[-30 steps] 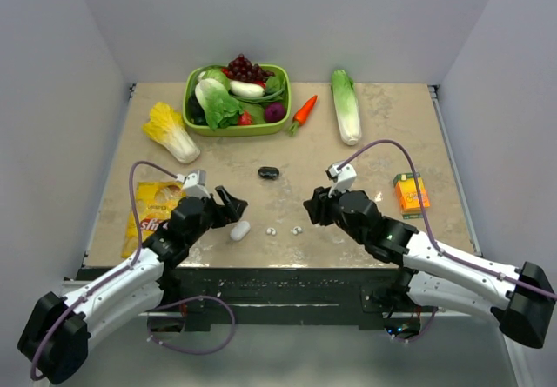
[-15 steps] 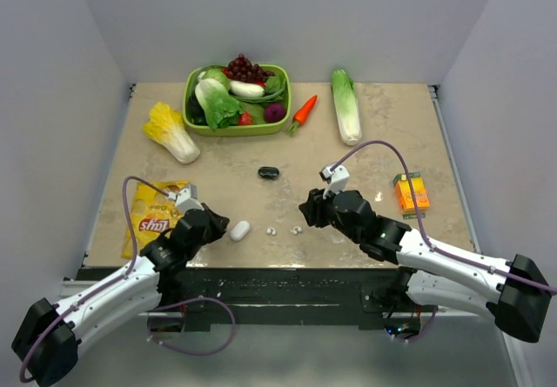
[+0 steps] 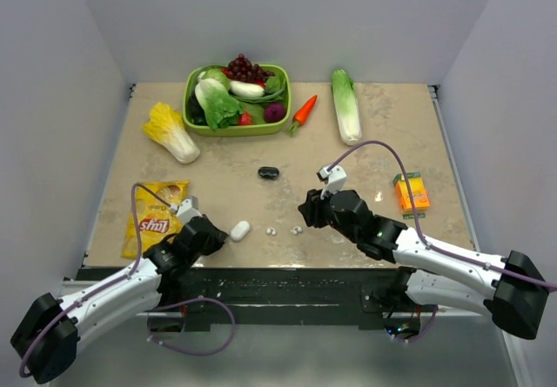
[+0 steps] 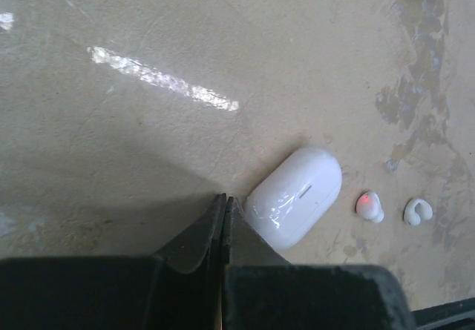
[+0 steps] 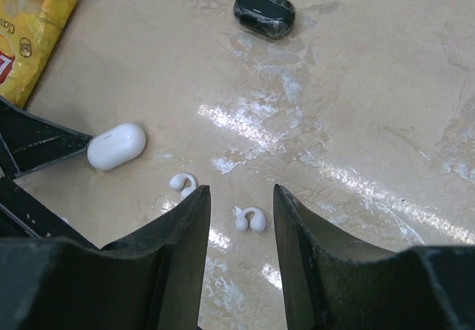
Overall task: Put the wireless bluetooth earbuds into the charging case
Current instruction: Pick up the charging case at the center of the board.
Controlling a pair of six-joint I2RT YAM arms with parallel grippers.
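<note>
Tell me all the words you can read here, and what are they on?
"Lay's": red logo on the yellow chip bag, upside down in the top view, small, so not certain.
"Cla": cut-off letters on that bag in the right wrist view.
Orange box: print too small to read.
Charging case: no words.

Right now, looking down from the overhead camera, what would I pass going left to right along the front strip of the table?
Yellow chip bag → white charging case → first earbud → second earbud → small orange carton.
</note>
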